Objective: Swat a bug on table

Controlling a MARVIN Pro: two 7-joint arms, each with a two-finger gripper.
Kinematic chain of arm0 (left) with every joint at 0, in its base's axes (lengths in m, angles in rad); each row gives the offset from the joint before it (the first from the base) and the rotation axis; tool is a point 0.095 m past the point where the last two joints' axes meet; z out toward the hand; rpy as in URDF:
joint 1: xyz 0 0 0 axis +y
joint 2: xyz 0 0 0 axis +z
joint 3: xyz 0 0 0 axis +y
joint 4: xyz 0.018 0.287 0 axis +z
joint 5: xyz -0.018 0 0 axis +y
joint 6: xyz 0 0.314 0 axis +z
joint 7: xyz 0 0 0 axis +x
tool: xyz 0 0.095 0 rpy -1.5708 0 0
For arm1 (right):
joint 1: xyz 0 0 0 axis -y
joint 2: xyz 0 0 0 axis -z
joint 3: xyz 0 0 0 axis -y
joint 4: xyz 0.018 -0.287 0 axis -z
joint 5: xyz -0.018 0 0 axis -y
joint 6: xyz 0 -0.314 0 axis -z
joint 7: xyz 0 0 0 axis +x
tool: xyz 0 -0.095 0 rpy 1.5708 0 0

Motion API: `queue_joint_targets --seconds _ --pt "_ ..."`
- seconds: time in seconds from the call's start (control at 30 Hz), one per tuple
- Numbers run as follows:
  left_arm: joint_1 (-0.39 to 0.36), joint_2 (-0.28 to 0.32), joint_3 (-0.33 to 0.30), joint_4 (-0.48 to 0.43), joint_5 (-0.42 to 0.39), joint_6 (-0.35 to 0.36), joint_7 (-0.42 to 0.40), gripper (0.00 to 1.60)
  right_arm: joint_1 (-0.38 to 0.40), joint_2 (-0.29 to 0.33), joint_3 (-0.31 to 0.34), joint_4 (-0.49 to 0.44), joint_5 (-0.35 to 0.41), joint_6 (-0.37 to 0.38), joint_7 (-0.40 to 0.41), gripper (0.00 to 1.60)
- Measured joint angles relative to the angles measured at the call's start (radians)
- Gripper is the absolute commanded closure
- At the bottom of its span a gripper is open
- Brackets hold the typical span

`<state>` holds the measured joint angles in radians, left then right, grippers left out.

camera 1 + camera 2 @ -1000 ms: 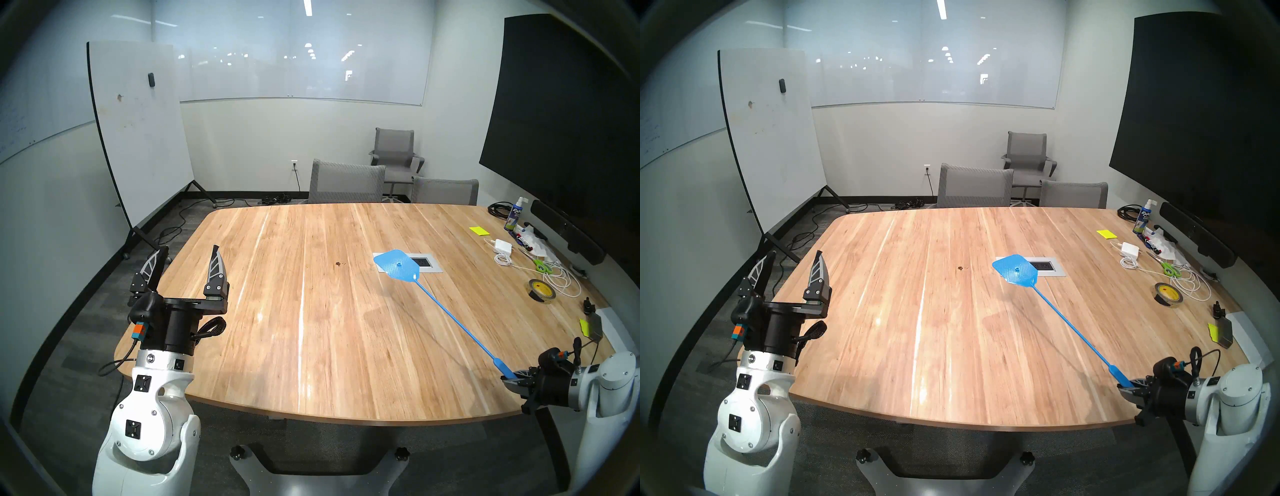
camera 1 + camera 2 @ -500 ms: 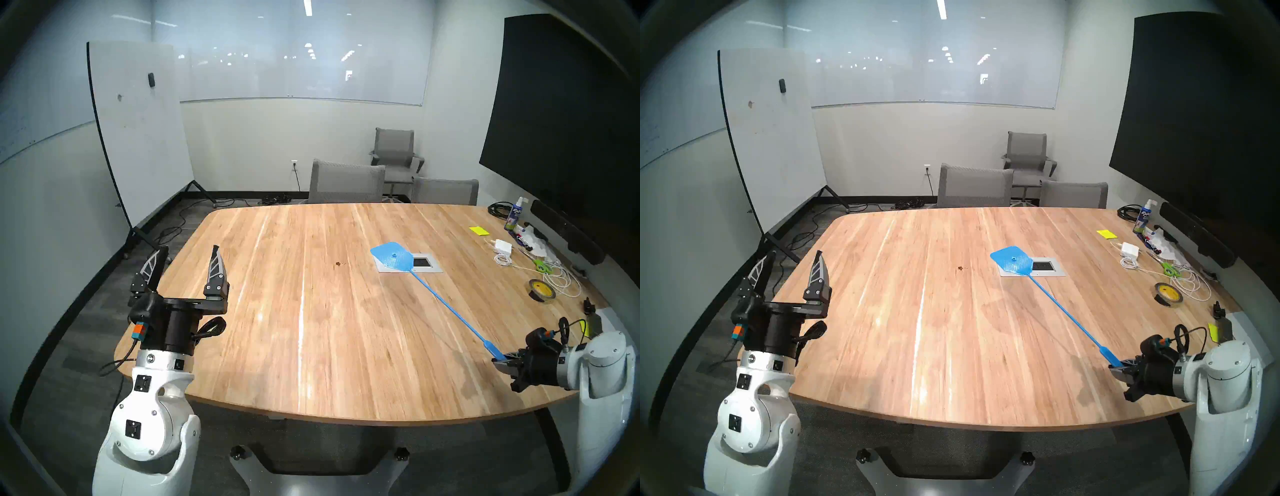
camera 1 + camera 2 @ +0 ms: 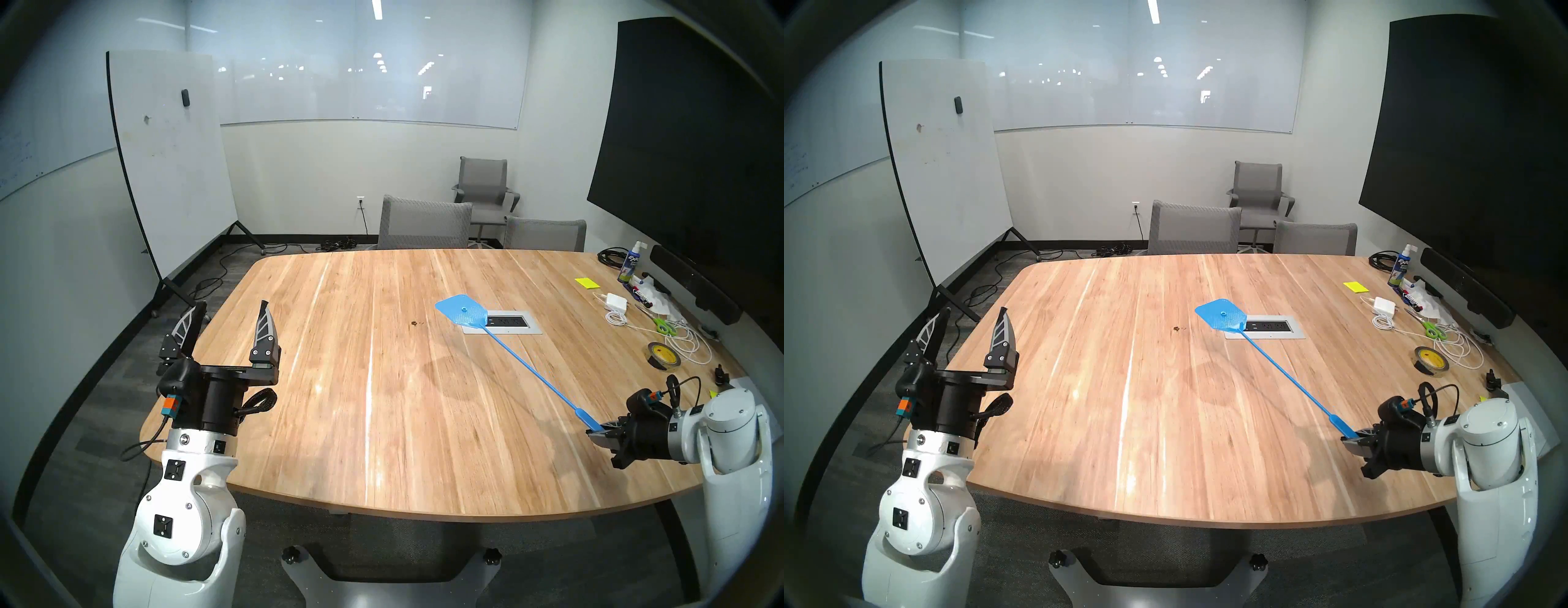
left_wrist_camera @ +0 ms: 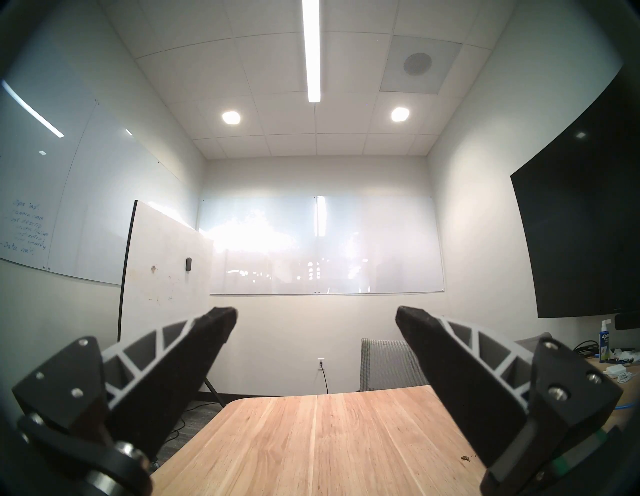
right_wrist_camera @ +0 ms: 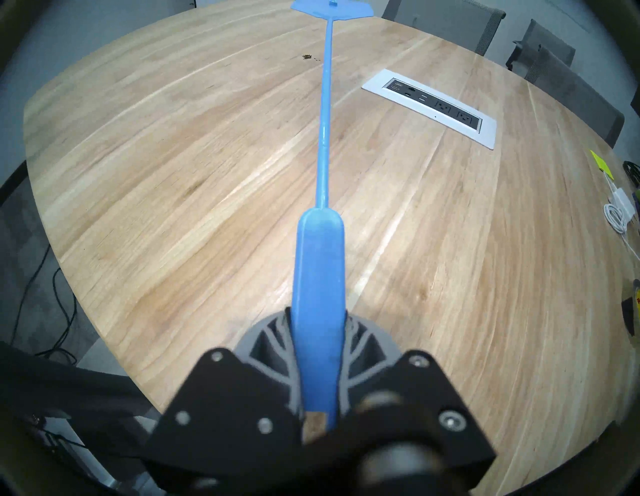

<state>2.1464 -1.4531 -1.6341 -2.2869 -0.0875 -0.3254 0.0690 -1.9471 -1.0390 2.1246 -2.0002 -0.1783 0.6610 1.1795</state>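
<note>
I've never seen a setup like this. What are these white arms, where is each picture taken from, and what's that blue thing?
It is a two-armed robot at a wooden table. Two near-identical pictures come from cameras on its head; the other two from a camera on each wrist. The right gripper is shut on a blue fly swatter, held above the table. The left gripper is open, empty and pointing up. A tiny dark bug lies left of the swatter's head, near a power outlet panel. Tape, scissors and cables sit at the right.

Bright, even ceiling light (image 4: pixel 313 52), glare on the whiteboard (image 4: pixel 322 244), dark fisheye rims, blurred right wrist foreground.
</note>
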Motion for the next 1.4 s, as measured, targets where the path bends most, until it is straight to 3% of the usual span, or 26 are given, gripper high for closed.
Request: queue_joint_targets --seconds 0.63,1.4 --pt "0.0 0.0 0.0 0.0 0.0 0.0 0.0 0.0 0.042 0.12 -0.148 -0.003 0.095 0.102 -0.103 1.6" --pt "0.0 0.0 0.0 0.0 0.0 0.0 0.0 0.0 0.199 0.27 -0.351 0.09 0.233 0.229 -0.234 1.6"
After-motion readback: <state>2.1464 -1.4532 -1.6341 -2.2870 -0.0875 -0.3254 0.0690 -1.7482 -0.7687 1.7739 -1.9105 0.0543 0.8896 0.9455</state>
